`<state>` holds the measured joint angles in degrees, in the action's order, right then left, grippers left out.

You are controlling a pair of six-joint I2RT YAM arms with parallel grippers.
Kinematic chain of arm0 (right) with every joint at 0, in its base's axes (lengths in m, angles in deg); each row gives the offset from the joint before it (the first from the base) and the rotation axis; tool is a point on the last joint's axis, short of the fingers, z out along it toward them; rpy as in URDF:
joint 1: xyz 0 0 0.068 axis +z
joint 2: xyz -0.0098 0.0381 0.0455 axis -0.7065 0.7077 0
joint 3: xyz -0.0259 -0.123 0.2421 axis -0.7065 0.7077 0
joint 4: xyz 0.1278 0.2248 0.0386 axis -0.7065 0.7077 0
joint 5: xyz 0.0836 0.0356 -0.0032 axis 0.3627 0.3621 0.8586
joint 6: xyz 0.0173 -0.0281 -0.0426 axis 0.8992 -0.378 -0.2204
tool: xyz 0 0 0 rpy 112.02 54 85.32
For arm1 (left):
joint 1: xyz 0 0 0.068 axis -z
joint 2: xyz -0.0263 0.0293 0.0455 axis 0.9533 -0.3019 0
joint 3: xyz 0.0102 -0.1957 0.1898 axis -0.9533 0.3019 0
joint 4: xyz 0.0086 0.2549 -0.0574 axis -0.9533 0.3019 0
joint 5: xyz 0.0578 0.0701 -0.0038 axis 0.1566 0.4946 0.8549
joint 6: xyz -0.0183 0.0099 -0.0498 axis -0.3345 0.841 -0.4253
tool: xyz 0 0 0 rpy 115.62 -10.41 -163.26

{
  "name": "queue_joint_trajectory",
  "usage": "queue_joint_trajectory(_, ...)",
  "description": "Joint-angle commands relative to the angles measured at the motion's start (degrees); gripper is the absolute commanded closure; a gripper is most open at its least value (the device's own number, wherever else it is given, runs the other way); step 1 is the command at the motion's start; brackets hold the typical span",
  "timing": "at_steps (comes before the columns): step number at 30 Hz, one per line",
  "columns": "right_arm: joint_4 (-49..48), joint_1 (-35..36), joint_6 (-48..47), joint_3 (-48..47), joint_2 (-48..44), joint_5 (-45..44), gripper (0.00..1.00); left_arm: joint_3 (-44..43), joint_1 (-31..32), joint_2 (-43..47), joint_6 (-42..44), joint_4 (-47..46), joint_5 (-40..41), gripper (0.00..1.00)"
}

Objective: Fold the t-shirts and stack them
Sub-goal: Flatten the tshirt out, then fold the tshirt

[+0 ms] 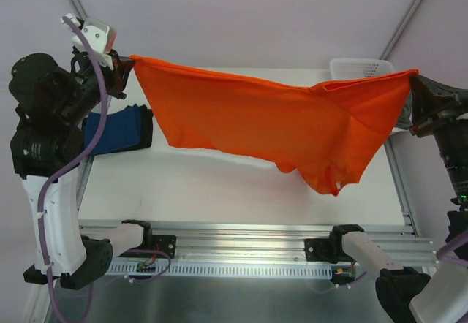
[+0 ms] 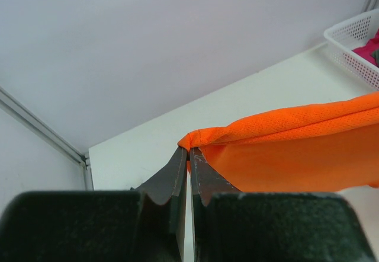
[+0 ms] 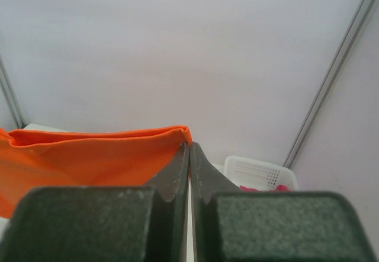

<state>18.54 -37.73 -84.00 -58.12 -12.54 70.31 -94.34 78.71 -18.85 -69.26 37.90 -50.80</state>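
White desk [image 1: 219,184], far right corner: lattice basket [image 2: 354,65] holds pink cloth [image 2: 370,45]; left hand [image 2: 189,149] and right hand [image 3: 189,145] each clamp a corner of the orange t-shirt [image 1: 278,126] stretched between them.

Bright, even, diffuse light with a faint lilac cast fills all three views, without glare; the stretched bright orange cloth t-shirt [image 1: 256,118] drops only a soft grey shadow on the white table top [image 1: 219,184] between the two grippers. Nearest the lens, the dark bodies of the left gripper [image 2: 189,150] and right gripper [image 3: 189,146] blur and look grainy, while the weave just past the left fingertips is crisp.
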Motion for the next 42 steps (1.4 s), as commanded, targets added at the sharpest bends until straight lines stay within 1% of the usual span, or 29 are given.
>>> queue_joint_trajectory(1, -2.50, -1.33, 0.27, 2.25, 4.73, -1.83, 0.99, 0.82, -0.48, -5.14, 0.90, -1.54, 1.27, 1.00)
queue_joint_trajectory(6, -5.83, -2.39, 0.45, 6.91, 9.03, -0.60, 0.99, 3.70, -0.48, -10.49, 1.15, -4.88, 1.79, 1.00)
queue_joint_trajectory(8, -7.50, -2.39, -0.96, 9.71, 12.54, 0.45, 0.99, 4.94, -0.66, -12.52, 2.56, -6.37, 2.15, 1.00)
queue_joint_trajectory(11, -8.39, -2.39, -2.36, 10.78, 20.27, 1.51, 0.99, 6.09, -2.06, -18.31, 3.70, -7.34, 0.40, 1.00)
queue_joint_trajectory(12, -8.30, -2.39, -2.72, 10.26, 22.55, 1.69, 0.99, 6.00, -2.59, -21.98, 3.79, -7.61, -0.39, 1.00)
queue_joint_trajectory(13, -7.95, -2.48, -2.54, 9.56, 24.84, 1.78, 0.99, 5.74, -2.94, -24.19, 4.40, -7.87, -0.92, 1.00)
queue_joint_trajectory(14, -7.95, -2.39, -2.46, 8.85, 29.91, 2.30, 0.99, 5.13, -3.21, -26.57, 4.58, -7.96, -1.19, 1.00)
queue_joint_trajectory(15, -7.95, -2.39, -2.46, 5.89, 32.40, 2.65, 0.99, 3.64, -3.38, -31.11, 4.50, -8.05, -1.45, 1.00)
queue_joint_trajectory(16, -7.78, -2.39, -2.11, 3.95, 35.64, 2.74, 0.99, 2.50, -3.56, -33.60, 4.41, -8.05, -2.15, 1.00)
queue_joint_trajectory(17, -7.69, -2.39, -1.23, 1.32, 41.33, 2.57, 0.99, 1.18, -3.56, -36.06, 4.41, -8.14, -2.60, 1.00)
queue_joint_trajectory(18, -7.51, -2.39, -1.22, -1.15, 44.95, 2.57, 1.00, -1.96, -3.56, -41.04, 4.50, -8.22, -2.95, 1.00)
queue_joint_trajectory(19, -7.34, -2.39, -1.31, -6.22, 47.86, 2.39, 0.99, -3.91, -3.56, -43.61, 4.84, -8.05, -3.21, 1.00)
queue_joint_trajectory(20, -7.68, -2.39, -1.83, -8.10, 53.63, 1.96, 0.99, -6.02, -3.56, -46.16, 4.85, -7.96, -3.39, 1.00)
queue_joint_trajectory(21, -7.86, -2.30, -2.27, -9.42, 55.95, 1.78, 0.99, -9.78, -3.56, -50.37, 4.76, -8.05, -3.48, 1.00)
queue_joint_trajectory(22, -8.21, -2.30, -2.89, -11.87, 58.15, 1.52, 0.99, -11.47, -3.56, -52.41, 5.20, -7.96, -3.48, 1.00)
queue_joint_trajectory(23, -8.30, -2.13, -3.59, -12.59, 62.35, 1.08, 0.99, -14.01, -3.56, -55.47, 5.29, -8.05, -3.13, 1.00)
queue_joint_trajectory(27, -10.32, -2.21, -3.69, -12.77, 68.00, -0.86, 0.99, -16.49, -3.56, -60.41, 6.78, -8.05, -2.87, 1.00)
queue_joint_trajectory(31, -10.76, -1.69, -4.74, -13.21, 71.09, -1.83, 0.99, -16.23, -3.56, -62.36, 6.96, -8.14, -3.13, 1.00)
queue_joint_trajectory(38, -9.62, -1.51, -4.74, -11.37, 71.71, -0.16, 0.99, -13.95, -3.56, -63.06, 6.69, -8.40, -2.42, 1.00)
queue_joint_trajectory(42, -8.65, -1.34, -4.13, -8.82, 70.13, 2.04, 0.99, -10.44, -3.56, -62.01, 6.08, -8.58, -2.69, 1.00)
